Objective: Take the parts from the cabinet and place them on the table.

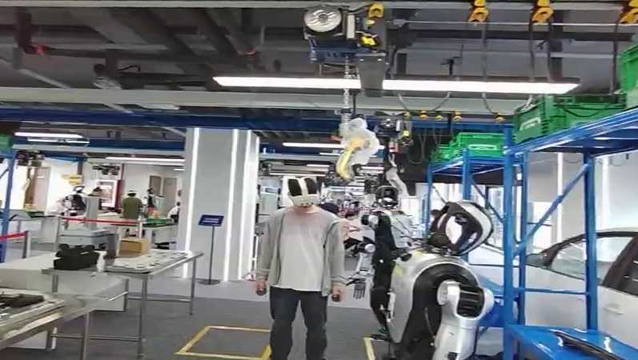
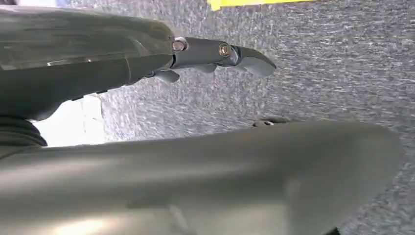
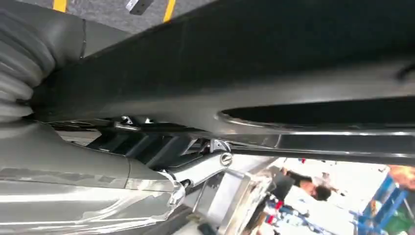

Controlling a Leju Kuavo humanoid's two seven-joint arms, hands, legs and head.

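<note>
A: Which step is this?

B: The carry, I'd judge. In the right wrist view the right hand [image 3: 161,156] has its dark fingers [image 3: 142,147] curled under a long black part [image 3: 274,73] with a silver edge, so one part seems to be out of the cabinet and in hand. The head view looks across a workshop: a blue rack [image 1: 538,236] on the right with a dark flat piece [image 1: 606,354] on its low shelf, and a metal table [image 1: 23,314] at lower left.

A: And the left hand?

B: In the left wrist view the left hand [image 2: 147,63] hangs over grey carpet [image 2: 318,63], fingers [image 2: 235,53] stretched out and apart, gripping nothing. A broad grey surface lies close beside it (I cannot tell whether it is the part or the robot's own body).

A: What does the next move call for?

B: Probably turning toward that table and walking, since it sits well off to the left. A person wearing a headset [image 1: 301,267] stands ahead, and another humanoid robot [image 1: 436,296] is near the rack, so the path wants care. The long part should stay level in the right hand's grip.
</note>
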